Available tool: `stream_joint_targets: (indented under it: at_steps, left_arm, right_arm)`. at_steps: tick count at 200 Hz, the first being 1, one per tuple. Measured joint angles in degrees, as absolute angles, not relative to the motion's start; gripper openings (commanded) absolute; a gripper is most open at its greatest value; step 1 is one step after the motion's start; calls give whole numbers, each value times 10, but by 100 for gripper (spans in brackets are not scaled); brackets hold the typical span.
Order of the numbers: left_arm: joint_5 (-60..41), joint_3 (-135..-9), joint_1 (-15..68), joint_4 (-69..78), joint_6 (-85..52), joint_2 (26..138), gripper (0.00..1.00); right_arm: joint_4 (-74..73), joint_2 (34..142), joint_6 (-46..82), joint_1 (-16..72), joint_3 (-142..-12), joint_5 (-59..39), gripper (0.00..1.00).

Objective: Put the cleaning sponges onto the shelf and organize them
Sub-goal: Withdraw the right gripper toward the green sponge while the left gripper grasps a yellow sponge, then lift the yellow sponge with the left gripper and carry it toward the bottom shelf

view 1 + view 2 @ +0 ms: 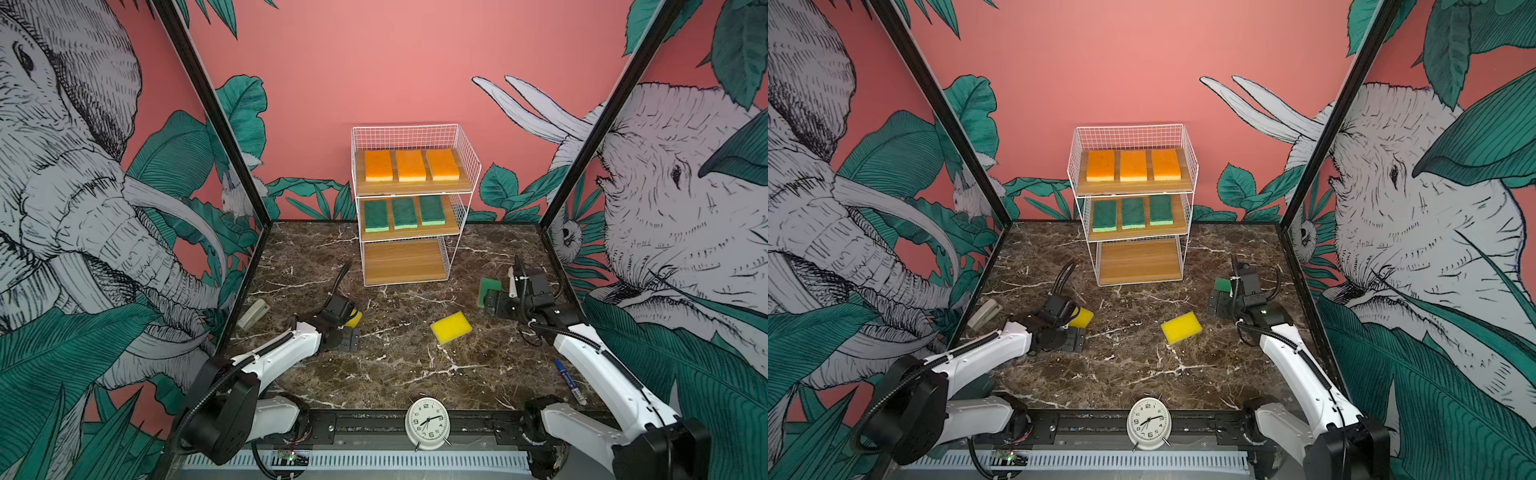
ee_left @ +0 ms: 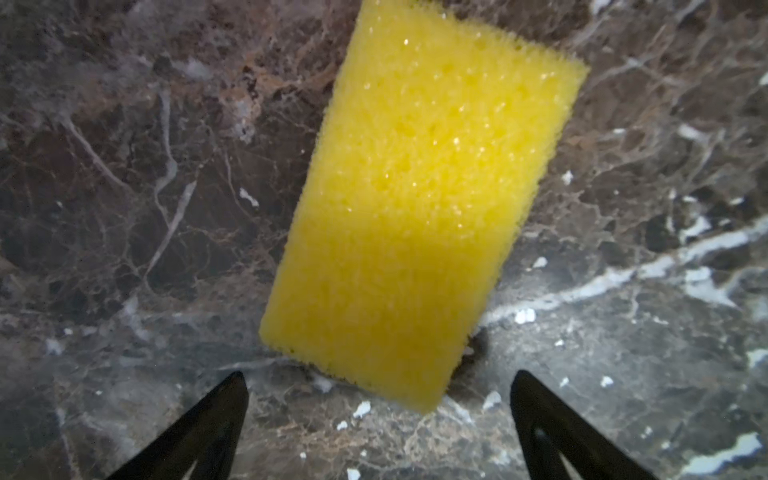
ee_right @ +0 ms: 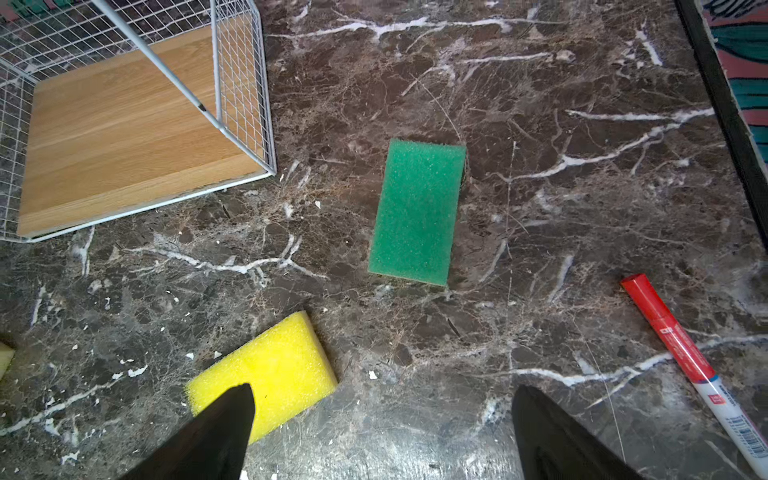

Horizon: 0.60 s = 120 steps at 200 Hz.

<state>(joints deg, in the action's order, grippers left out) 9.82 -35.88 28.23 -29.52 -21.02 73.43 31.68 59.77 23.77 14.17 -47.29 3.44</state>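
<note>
The shelf stands at the back middle. Its top tier holds three orange sponges, its middle tier three dark green ones, and its bottom board is bare. One yellow sponge lies mid-table. Another yellow sponge lies flat just ahead of my open left gripper; nothing sits between the fingers. A green sponge lies flat right of the shelf, in front of my open, empty right gripper.
A white alarm clock stands at the front edge. A blue marker lies at the front right, a red marker near the right wall, and a grey stapler by the left wall. Printed walls close in both sides.
</note>
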Motion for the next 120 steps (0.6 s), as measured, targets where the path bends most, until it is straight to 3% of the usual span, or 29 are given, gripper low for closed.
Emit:
stream_joint_targets:
  at_steps: [56,120]
  left_arm:
    - [46,-382,210,-239,-179,810,99]
    - [0,-402,231,-201,-161,835,97]
  right_arm:
    - [310,595,237,137,-455,34,99]
    - [303,590,223,125,-443,38,99]
